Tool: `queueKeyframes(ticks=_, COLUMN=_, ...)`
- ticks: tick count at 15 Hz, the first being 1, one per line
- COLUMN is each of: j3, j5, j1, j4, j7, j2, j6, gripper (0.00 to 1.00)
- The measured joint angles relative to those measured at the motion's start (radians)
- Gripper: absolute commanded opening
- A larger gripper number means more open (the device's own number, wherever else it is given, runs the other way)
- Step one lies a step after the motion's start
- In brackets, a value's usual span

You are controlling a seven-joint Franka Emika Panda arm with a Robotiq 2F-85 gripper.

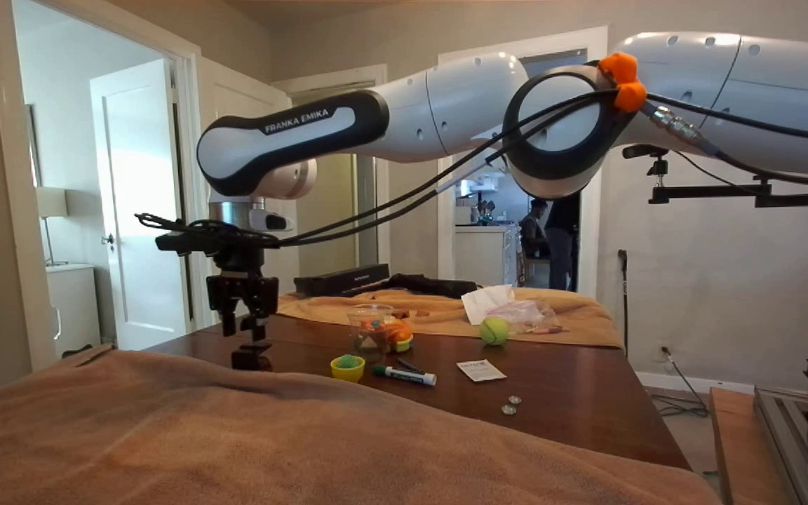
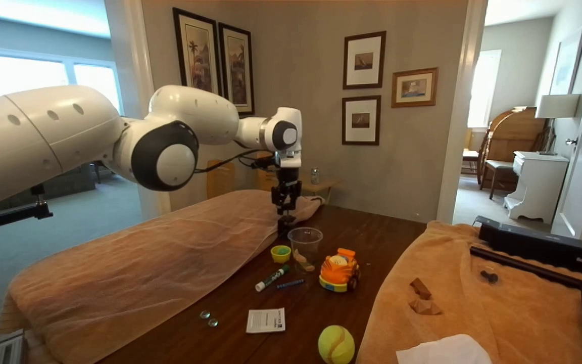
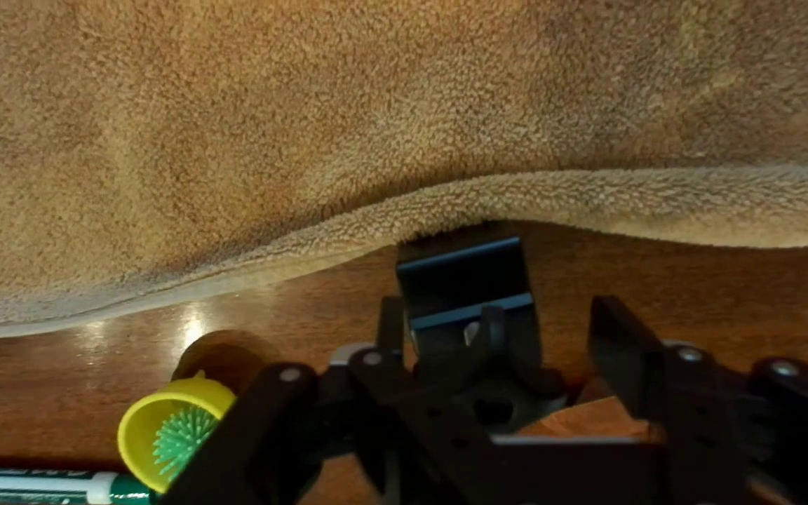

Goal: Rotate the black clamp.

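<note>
The black clamp (image 3: 470,287) stands on the dark wooden table beside the towel edge in the wrist view. It also shows in both exterior views as a squat dark block (image 1: 248,358) (image 2: 286,223) under the gripper. My gripper (image 3: 499,315) is open above it, pointing down. The clamp's upper part lies between the two fingers, nearer the left finger in the wrist view, with a wide gap to the right finger. Whether the left finger touches it I cannot tell. The gripper also shows in both exterior views (image 1: 244,328) (image 2: 286,206).
A tan towel (image 3: 404,105) borders the clamp. A yellow cup (image 1: 347,369) with a green spiky ball, a green marker (image 1: 407,376), a clear plastic cup (image 2: 305,242) and an orange toy car (image 2: 340,270) stand nearby. A tennis ball (image 2: 336,345) and a white packet (image 2: 265,320) lie farther off.
</note>
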Motion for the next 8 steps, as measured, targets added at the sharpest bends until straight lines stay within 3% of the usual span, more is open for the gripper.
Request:
queueKeyframes(ticks=3, j3=-0.014, j5=-0.029, j1=0.016, j4=-0.007, j7=-0.052, j2=0.012, j6=0.084, gripper=1.0)
queueKeyframes(ticks=8, j3=-0.015, j5=-0.052, j1=0.024, j4=-0.009, j7=-0.294, j2=0.006, j6=0.131, gripper=1.0)
